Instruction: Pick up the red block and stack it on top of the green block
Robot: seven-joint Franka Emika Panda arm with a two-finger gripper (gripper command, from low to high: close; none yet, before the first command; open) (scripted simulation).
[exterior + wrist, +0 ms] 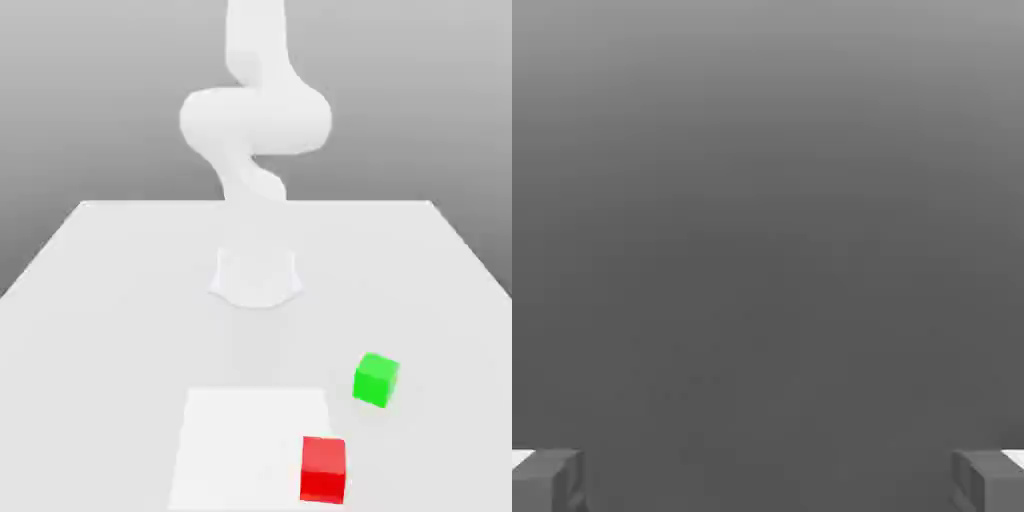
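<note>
from here it looks like the very start of the job: the red block (323, 470) hasn't been picked up, and nothing is stacked. it sits at the near edge of the pale square (250, 440) on the counter (110, 330), over at that square's corner on the exterior view's right. the green block (376, 380) is on the counter too, farther back toward the arm's base (256, 278) and a bit more to the exterior view's right, turned at an angle to the red one. the two blocks are apart, with bare counter between them.

the hand view has the gripper (768, 482) with its fingers spread wide apart and nothing between them, just plain grey beyond. the arm (256, 120) rises above its base, well away from both blocks.

so i'd say the step in hand is reaching for the red block. the next move calls for bringing the gripper out over it, squaring the fingers to its sides, and coming straight down with them still parted, then closing. the gripper should need no more opening first. later, the green block's angle will matter: i'd want the red one turned to match and centred before it is let go, or it could end up sitting crooked or tip off.
</note>
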